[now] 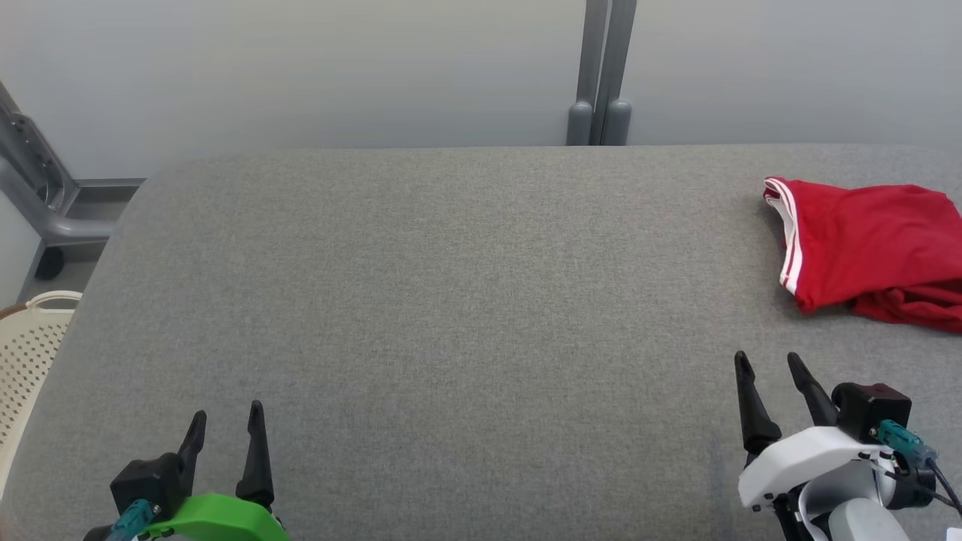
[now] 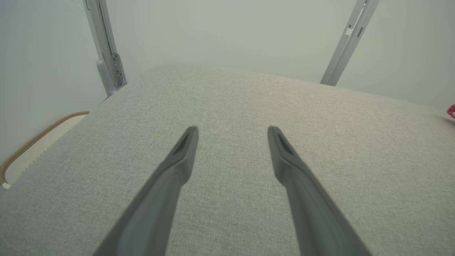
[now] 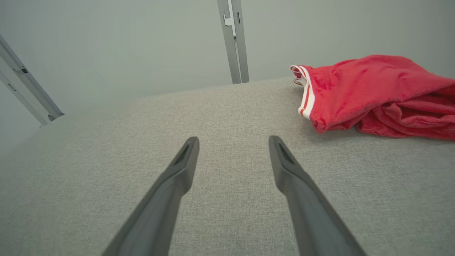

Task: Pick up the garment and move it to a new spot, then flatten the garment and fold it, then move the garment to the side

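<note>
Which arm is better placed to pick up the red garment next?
Right. The right gripper sits open near the red garment, at the far right of the grey table; the left gripper, also open, is at the opposite side.

tabletop: wide grey woven-fabric padded tabletop (image 1: pixel 451 300) with rounded far corners, spanning most of the head view; the weave is fine and even and lies flat.
wall: plain pale grey wall (image 1: pixel 301 68) directly behind the tabletop's far edge.
posts: pair of upright grey metal posts (image 1: pixel 601 75) with rounded feet, side by side, just behind the far edge, right of centre.
strut: slanted grey metal strut with small holes (image 1: pixel 34 169) at the far left, beyond the tabletop's left corner, meeting a thicker grey tube below.
foot: small dark round foot (image 1: pixel 49 263) under that tube.
basket: cream perforated plastic basket (image 1: pixel 26 353) beside the tabletop's left edge, lower than it; brown braided trim runs along its rim in the left wrist view.
</note>
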